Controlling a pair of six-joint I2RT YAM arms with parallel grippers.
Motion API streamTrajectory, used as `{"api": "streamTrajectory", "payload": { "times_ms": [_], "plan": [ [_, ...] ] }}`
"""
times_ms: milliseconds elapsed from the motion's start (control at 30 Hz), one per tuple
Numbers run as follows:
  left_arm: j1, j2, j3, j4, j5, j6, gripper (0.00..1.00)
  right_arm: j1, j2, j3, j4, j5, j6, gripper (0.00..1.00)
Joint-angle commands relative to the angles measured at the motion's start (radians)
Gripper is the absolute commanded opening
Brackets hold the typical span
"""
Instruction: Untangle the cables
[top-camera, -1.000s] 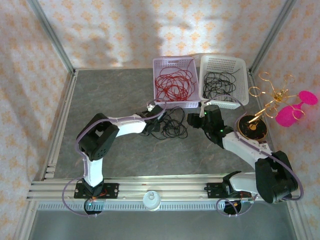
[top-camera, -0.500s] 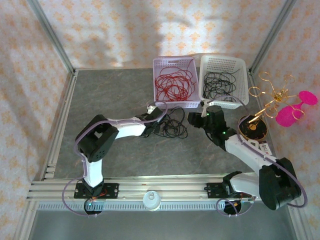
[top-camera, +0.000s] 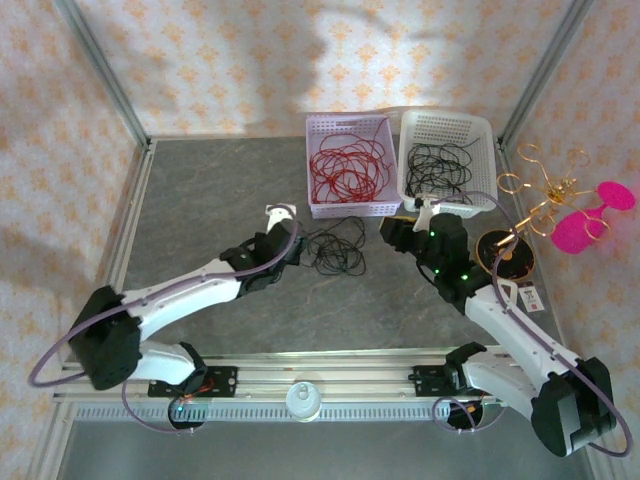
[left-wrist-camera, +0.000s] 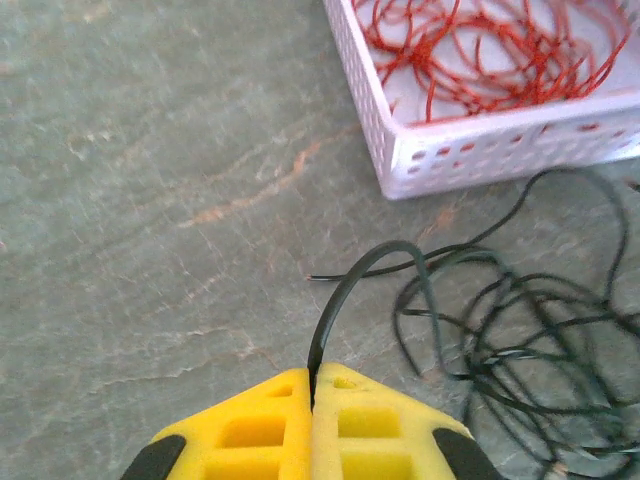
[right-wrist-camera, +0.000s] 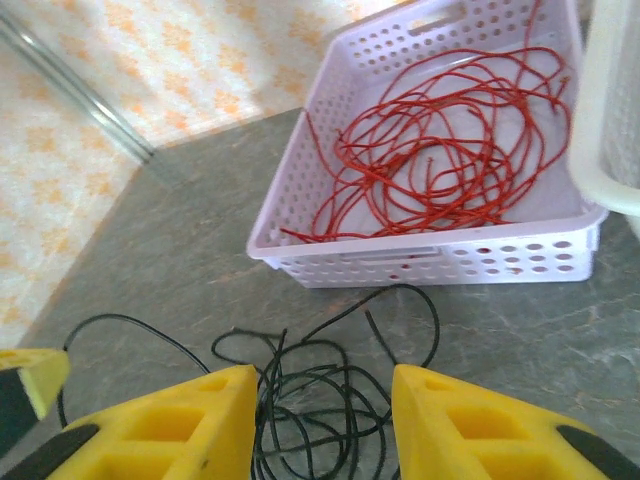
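A grey, stone-patterned surface (top-camera: 220, 190) is seen from above, with two white robot arms reaching in from its near edge. A loose tangle of black cables (top-camera: 335, 247) lies on the surface between the two arms, just in front of a lavender basket (top-camera: 348, 209). The left end effector (left-wrist-camera: 312, 385) has its yellow fingers pressed tight together. They pinch one black strand (left-wrist-camera: 338, 295), which arches up from the fingers and curves over to the tangle on its right. The right end effector (right-wrist-camera: 325, 400) hangs high over the other side of the tangle. Its yellow fingers are parted at a moderate gap and grip nothing, with black loops lying on the surface beneath them. Red cables (top-camera: 345, 165) lie coiled inside the lavender basket. Further black cables (top-camera: 438, 165) lie in a white basket (top-camera: 447, 123) just beside it on the right.
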Motion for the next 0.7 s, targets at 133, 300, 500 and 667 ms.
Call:
{"api": "streamTrajectory", "payload": {
  "times_ms": [133,300,500,667],
  "plan": [
    [-0.043,-0.215,0.085,-0.112,0.088,0.145,0.0,0.079,0.029,0.028,0.164,-0.099,-0.113,0.44],
    [-0.047,-0.286,0.132,-0.101,0.191,0.233,0.0,0.179,0.102,0.018,0.367,-0.218,-0.321,0.5],
    [-0.057,-0.286,0.185,-0.102,0.237,0.245,0.0,0.255,0.261,0.059,0.606,-0.253,-0.301,0.54],
    [-0.07,-0.307,0.192,-0.059,0.278,0.246,0.0,0.334,0.376,0.127,0.702,-0.238,-0.279,0.54]
  ]
}}
